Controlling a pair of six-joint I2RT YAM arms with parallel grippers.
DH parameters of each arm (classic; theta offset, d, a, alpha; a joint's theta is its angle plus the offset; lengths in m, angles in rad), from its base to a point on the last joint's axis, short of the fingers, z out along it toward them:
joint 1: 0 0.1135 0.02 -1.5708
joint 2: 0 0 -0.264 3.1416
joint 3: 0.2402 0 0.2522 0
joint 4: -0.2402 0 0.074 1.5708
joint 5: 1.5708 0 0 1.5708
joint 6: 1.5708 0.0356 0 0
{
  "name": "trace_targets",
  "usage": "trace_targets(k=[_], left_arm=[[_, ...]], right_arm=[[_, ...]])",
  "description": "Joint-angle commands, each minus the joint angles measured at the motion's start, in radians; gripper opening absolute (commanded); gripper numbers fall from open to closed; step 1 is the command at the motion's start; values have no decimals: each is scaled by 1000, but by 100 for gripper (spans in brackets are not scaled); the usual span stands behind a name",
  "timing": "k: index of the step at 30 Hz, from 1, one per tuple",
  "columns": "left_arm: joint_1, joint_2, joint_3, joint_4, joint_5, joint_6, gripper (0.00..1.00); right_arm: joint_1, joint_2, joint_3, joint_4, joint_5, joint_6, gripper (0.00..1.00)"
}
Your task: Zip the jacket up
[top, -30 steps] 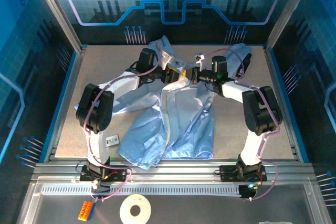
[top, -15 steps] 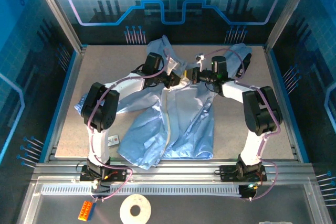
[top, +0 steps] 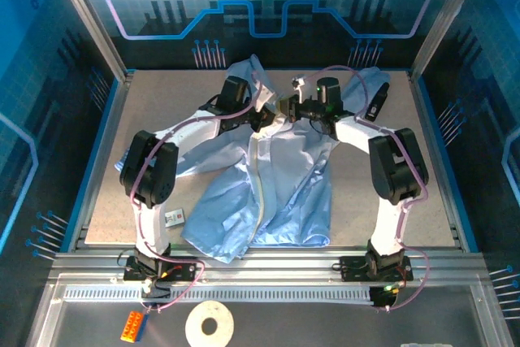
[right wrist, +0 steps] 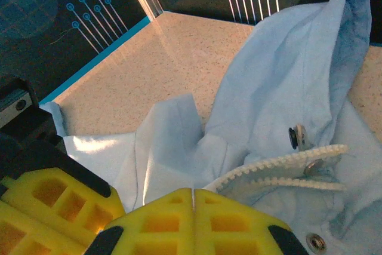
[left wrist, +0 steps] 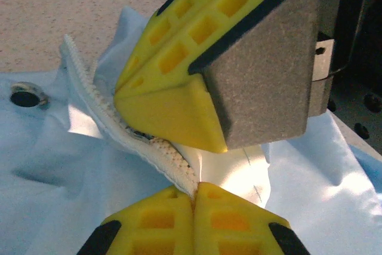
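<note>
As it lies crumpled, jacket (top: 296, 180) lengthwise far-to-near, zipper strip (top: 258, 176) likewise, hem (top: 276, 240) nearest.

right gripper (right wrist: 193, 195) closed on pale-blue jacket (right wrist: 286, 76), toothed zipper strip (right wrist: 280, 168) just beside

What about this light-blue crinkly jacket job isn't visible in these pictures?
- Whether the zipper's halves have joined: left wrist view, right gripper covers the whitish zipper strip.
- Light-blue jacket's collar: top view, beneath the left gripper and right gripper.
- Small white card: top view, print too small.
</note>
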Motion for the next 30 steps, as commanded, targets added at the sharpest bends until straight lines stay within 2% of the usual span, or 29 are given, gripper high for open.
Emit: trace_targets(k=[1, 17, 25, 30], left_arm=[[-4, -62, -35, -51, 42, 13, 0], [26, -75, -109, -13, 48, -24, 0], [37, -68, -121, 9, 50, -35, 0], [49, -14, -67, 39, 56, -78, 0]], right_arm=[[-22, 52, 59, 3, 160, -60, 0], [-56, 126, 149, -32, 209, -64, 0], [-73, 197, 286, -124, 206, -86, 0], [-85, 237, 385, -162, 201, -102, 0]])
